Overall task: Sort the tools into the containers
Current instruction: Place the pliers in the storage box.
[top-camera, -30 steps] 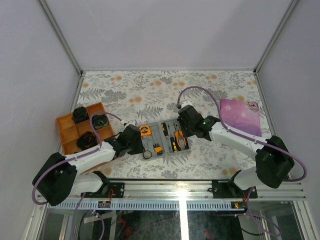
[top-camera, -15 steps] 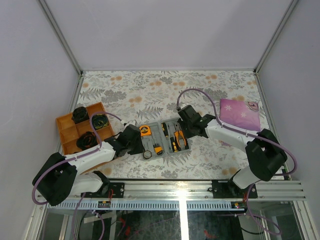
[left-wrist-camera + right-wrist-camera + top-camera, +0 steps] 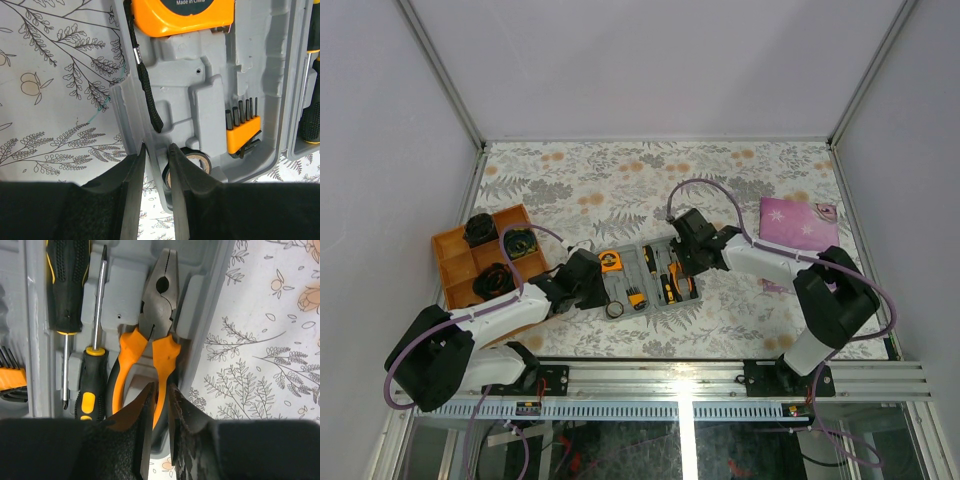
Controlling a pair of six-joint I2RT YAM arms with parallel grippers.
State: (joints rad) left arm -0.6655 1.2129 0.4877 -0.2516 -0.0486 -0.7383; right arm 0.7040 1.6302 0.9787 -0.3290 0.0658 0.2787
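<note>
- left gripper (image 3: pixel 157 149): fingers clenched on the tool case (image 3: pixel 200 110) rim at its 9 o'clock edge;
- right gripper (image 3: pixel 161 387): fingers just above one pliers (image 3: pixel 159 305) handle; pliers seated in the case's 3 o'clock half;
- tape measure (image 3: pixel 180 17): case's 11 o'clock corner.

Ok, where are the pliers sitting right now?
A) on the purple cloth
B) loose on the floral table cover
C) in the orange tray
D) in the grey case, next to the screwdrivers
D: the right wrist view shows the pliers lying in a moulded recess of the grey case, with two screwdrivers in the recesses beside them.
</note>
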